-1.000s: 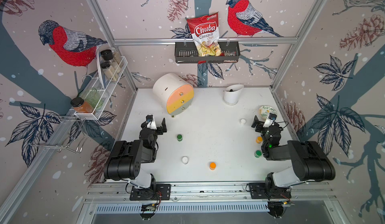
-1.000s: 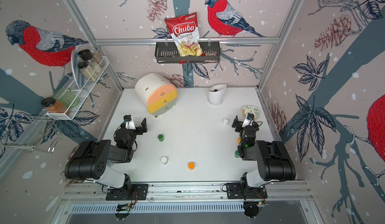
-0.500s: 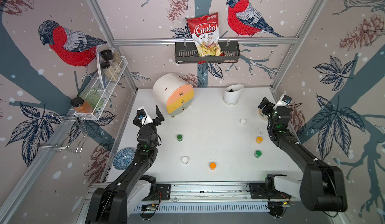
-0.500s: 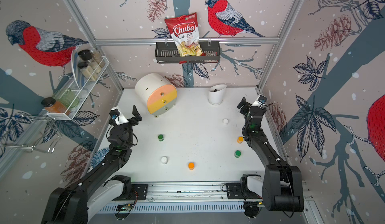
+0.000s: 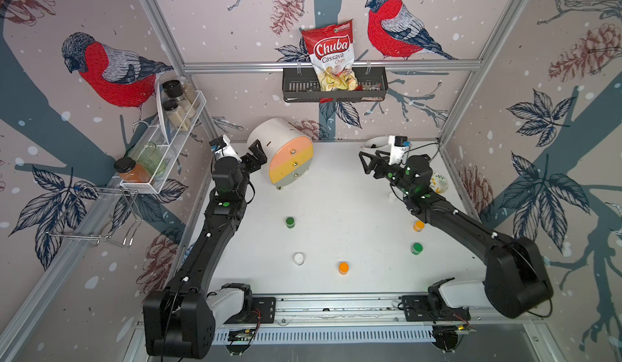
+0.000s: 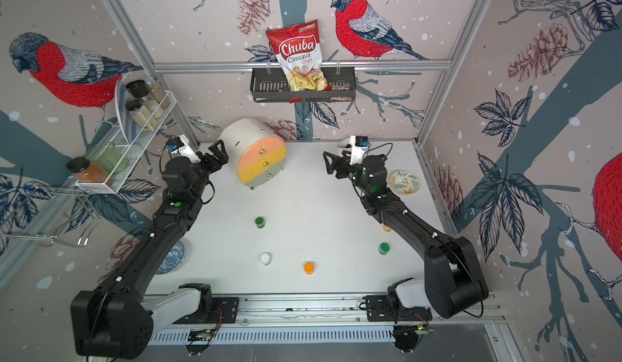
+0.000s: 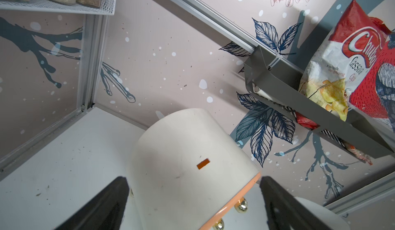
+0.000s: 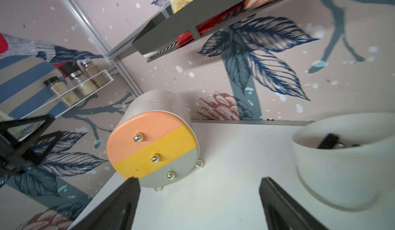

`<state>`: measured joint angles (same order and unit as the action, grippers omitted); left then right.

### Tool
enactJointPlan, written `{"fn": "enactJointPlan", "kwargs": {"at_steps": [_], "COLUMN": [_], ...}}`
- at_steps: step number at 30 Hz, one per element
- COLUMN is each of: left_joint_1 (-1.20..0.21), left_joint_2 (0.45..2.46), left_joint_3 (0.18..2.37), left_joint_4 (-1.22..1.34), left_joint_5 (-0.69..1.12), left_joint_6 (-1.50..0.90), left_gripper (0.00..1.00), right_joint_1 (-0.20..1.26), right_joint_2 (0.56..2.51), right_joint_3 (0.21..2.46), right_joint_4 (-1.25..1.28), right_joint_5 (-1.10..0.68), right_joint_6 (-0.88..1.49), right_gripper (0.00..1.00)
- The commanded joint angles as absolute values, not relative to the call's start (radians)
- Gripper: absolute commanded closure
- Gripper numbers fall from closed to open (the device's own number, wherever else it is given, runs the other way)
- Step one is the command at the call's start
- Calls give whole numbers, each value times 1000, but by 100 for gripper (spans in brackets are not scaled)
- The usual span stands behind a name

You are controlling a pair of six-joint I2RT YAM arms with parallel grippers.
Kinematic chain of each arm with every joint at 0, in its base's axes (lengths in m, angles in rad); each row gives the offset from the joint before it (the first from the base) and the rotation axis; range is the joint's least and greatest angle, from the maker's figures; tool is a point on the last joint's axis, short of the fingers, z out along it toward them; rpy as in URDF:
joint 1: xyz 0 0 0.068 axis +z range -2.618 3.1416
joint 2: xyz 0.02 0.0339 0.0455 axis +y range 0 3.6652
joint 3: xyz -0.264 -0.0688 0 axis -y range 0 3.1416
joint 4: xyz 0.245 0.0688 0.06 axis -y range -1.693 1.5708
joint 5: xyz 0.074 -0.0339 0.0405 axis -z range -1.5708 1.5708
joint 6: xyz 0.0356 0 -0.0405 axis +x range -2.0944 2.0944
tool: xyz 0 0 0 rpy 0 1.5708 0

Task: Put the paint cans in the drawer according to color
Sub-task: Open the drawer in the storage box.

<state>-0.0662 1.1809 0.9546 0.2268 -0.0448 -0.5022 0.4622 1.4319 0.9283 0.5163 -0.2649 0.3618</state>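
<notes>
Drawer [image 5: 286, 156] just beside left claw [image 5: 257, 155], cans [image 5: 290, 222] apart

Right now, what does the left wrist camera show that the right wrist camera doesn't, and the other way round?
Left wrist only: the readable Chuba lettering on the chips bag, and the corner where the table meets the frame post.

Right wrist only: the drawer chest from the front, with its yellow drawer front and grey-green drawer front, plus the left gripper, open.

Both: the chest, its peach drawer front (edge-on in the left wrist view), the wall basket and the table.
</notes>
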Motion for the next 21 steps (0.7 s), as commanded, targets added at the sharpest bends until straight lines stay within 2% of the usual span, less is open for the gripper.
{"fn": "enactJointPlan", "kwargs": {"at_steps": [1,4,13,16,21], "left_joint_1": [-58,-59,-60,-58,-59], "left_joint_2": [1268,1356,1478,1502,1540], "left_joint_3": [1100,1211,1297,1307,1317], "left_joint_4": [21,-48,16,50,88], "left_joint_5": [41,88,207,224,231], "left_joint_6": [-508,-480,-440,-426,-431], "left_gripper": [3,3,4,4,4], "right_joint_1": [535,595,736,768,808], "right_joint_2": [1520,1610,1818,1892,1985], "right_joint_3": [1022,1105,1286,1363,1466], "right_joint_4": [546,550,575,553,500], "right_joint_5": [-328,-336,-284,-270,-135], "right_joint_6": [275,244,193,161,120], "right_gripper": [10,12,17,22,24]}}
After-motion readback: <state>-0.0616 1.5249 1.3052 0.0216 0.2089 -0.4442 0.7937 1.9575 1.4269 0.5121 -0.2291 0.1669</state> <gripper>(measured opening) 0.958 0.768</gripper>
